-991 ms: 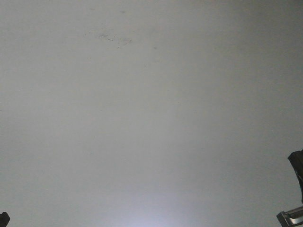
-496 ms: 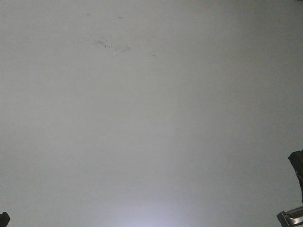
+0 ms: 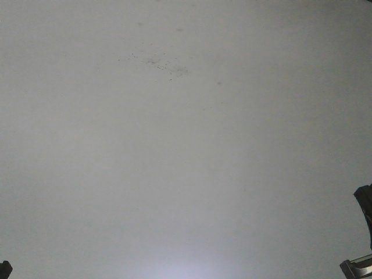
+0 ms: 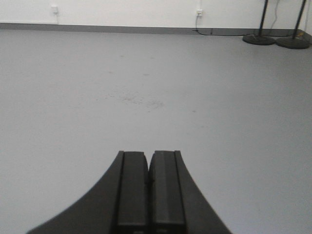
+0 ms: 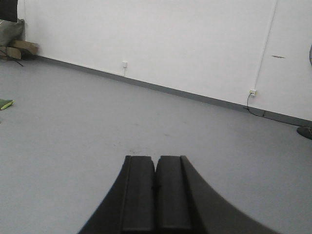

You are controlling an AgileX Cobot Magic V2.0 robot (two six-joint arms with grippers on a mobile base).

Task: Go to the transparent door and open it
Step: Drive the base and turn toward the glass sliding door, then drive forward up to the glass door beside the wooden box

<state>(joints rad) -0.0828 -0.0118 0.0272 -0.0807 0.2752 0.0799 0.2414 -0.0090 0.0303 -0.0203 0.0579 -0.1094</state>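
Note:
The transparent door is out of view in every frame. My left gripper is shut and empty, its two black fingers pressed together above bare grey floor. My right gripper is also shut and empty above the floor. The front view shows only grey floor, with a patch of dark specks near the top. The same specks show in the left wrist view. Small dark arm parts sit at the front view's lower right edge and lower left corner.
A white wall with a grey skirting and sockets runs ahead. Two black round stand bases stand at the far right. In the right wrist view, cardboard lies at the far left by the wall and a green item on the floor.
In the front view the patch of specks on the floor has shifted right and downward. The arm parts at the edges have not moved.

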